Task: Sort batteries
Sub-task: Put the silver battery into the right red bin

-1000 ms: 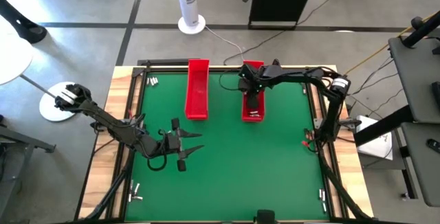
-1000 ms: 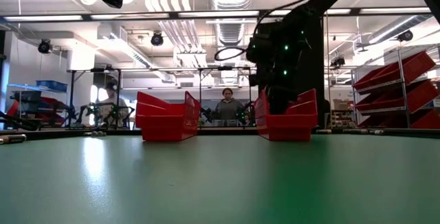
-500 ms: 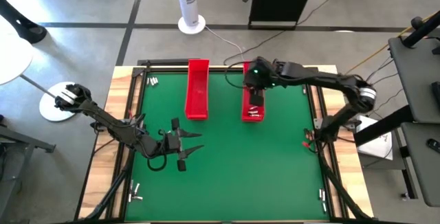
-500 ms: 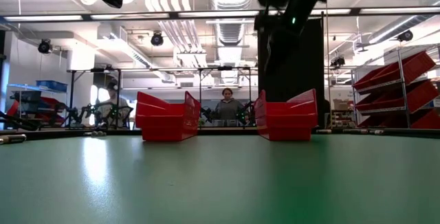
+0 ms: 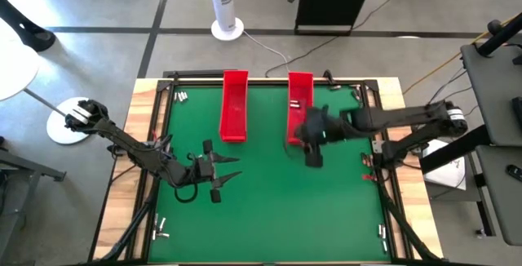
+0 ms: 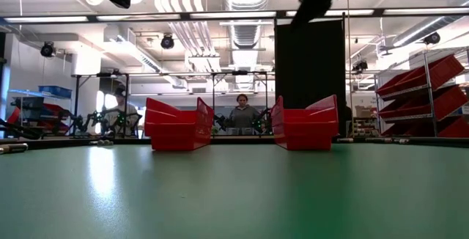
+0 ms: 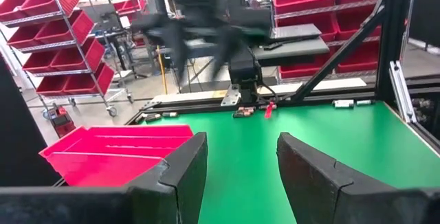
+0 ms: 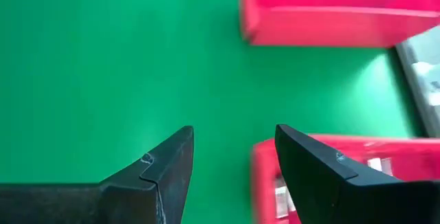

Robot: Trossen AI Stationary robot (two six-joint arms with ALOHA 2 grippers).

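From above, the right end effector (image 5: pixel 311 148) hangs over the green surface (image 5: pixel 269 209) beside the right tray (image 5: pixel 299 90), released and empty. The left end effector (image 5: pixel 218 172) waits apart, also released. The right wrist view shows pale batteries (image 8: pixel 278 198), blurred, inside that tray. More batteries (image 5: pixel 179 96) lie at the surface's corners.

Surface: a table with a green mat (image 5: pixel 269 192) inside a wooden border.
Left tray (image 5: pixel 234 107): long, red, lying on the mat toward the far edge.
Right tray (image 5: pixel 299 95): red, parallel to the left tray and apart from it.
Batteries (image 5: pixel 180 96): small clusters at the mat's corners, one by the far left corner.
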